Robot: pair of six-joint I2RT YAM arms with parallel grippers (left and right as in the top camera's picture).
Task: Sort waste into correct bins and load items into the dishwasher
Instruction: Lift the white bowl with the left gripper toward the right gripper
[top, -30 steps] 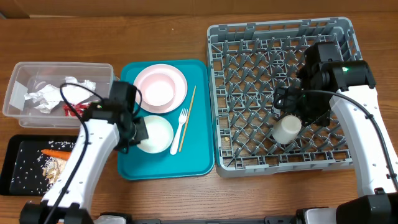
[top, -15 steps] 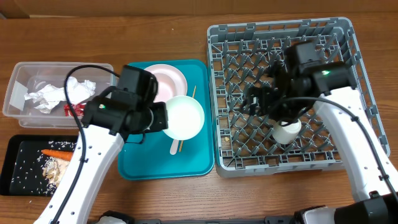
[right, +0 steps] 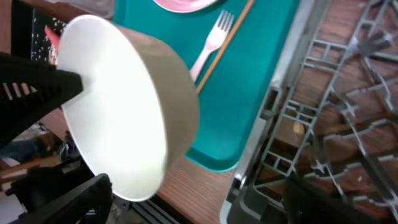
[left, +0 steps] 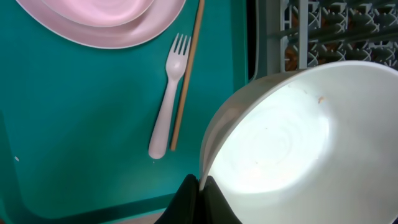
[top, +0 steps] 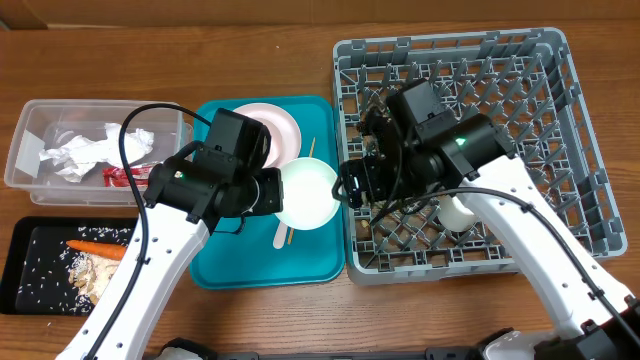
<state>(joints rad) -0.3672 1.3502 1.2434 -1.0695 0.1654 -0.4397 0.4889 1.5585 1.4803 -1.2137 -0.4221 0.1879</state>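
Observation:
My left gripper (top: 268, 190) is shut on the rim of a white bowl (top: 305, 192), which it holds tilted above the right edge of the teal tray (top: 230, 265). In the left wrist view the fingertips (left: 200, 186) pinch the bowl's rim (left: 292, 143). My right gripper (top: 348, 185) is open at the grey rack's (top: 560, 120) left side, facing the bowl (right: 124, 106); its jaws stand wide apart, at the bowl's right rim. On the tray lie a pink plate (top: 278, 122), a white fork (left: 168, 93) and a chopstick (left: 186, 74). A white cup (top: 460, 212) lies in the rack.
A clear tub (top: 40, 140) at the far left holds crumpled napkins (top: 75, 155) and a red wrapper (top: 125, 175). In front of it, a black tray (top: 30, 270) holds a carrot (top: 95, 247) and food scraps (top: 95, 268). Rows of upright pegs fill the rack.
My left gripper has lifted the bowl off the tray and carried it right. My right arm has left the cup in the rack and swung left toward the bowl.

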